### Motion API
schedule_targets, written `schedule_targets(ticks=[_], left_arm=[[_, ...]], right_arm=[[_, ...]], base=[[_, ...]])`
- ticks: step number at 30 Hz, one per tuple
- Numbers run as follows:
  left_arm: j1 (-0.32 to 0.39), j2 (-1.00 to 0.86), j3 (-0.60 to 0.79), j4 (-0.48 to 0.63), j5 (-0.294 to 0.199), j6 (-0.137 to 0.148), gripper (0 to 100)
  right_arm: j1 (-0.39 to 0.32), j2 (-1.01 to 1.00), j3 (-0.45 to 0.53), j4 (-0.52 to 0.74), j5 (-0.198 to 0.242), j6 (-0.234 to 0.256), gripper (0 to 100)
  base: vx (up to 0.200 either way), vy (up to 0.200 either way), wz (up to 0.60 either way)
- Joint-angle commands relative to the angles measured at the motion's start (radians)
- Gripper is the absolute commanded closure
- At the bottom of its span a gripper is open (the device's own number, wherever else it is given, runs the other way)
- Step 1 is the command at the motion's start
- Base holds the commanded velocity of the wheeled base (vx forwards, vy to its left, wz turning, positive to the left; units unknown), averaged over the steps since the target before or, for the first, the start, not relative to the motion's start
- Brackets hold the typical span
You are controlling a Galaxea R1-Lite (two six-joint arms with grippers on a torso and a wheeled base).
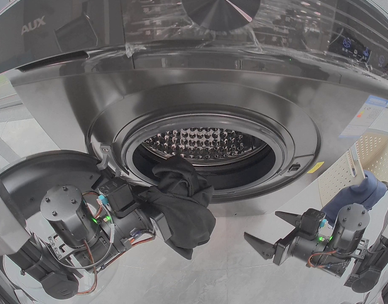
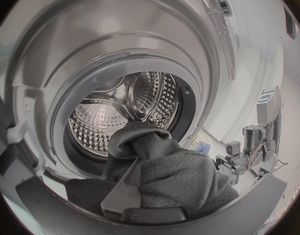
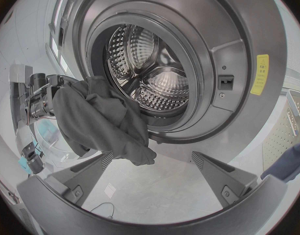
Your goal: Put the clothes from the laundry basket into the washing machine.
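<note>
Floor (image 1: 244, 271): pale grey, marbled, glossy, with faint tile joints. A small white slip (image 3: 109, 190) lies flat on it. A thin dark cable (image 3: 102, 209) loops on the floor near the slip, not touching it. Room behind: white tiled surface (image 2: 251, 26), wall or ceiling unclear, bearing a dark rectangular fitting (image 2: 290, 22). Framed window panes (image 3: 56, 23).

Left fingers (image 2: 120, 201) grip dark garment (image 2: 176, 173), bunched before open washing machine drum (image 2: 97, 121).
</note>
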Motion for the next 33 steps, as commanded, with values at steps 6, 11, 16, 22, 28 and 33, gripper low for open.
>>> schedule_targets(ticks=[6, 11, 16, 22, 28, 33], left_arm=[[-0.057, 0.093, -0.110, 0.003, 0.001, 0.015, 100], [-0.046, 0.199, -0.227, 0.003, 0.008, 0.030, 100], [-0.043, 0.318, -0.365, 0.005, 0.041, 0.029, 100], [-0.029, 0.416, -0.494, 0.006, 0.080, 0.029, 100], [0.027, 0.482, -0.655, 0.054, 0.095, 0.030, 100], [0.053, 0.519, -0.767, 0.121, 0.095, 0.029, 100]], right_arm=[[0.090, -0.006, 0.034, -0.001, -0.001, 0.002, 0], [0.080, -0.007, 0.040, -0.001, -0.003, 0.002, 0], [0.080, -0.007, 0.055, -0.001, -0.004, 0.004, 0], [0.085, -0.007, 0.077, -0.001, -0.004, 0.004, 0], [0.088, -0.006, 0.077, -0.001, -0.004, 0.004, 0], [0.091, -0.003, 0.077, -0.001, -0.004, 0.005, 0]], base=[[0.000, 0.000, 0.00], [0.000, 0.000, 0.00], [0.000, 0.000, 0.00], [0.000, 0.000, 0.00], [0.000, 0.000, 0.00], [0.000, 0.000, 0.00]])
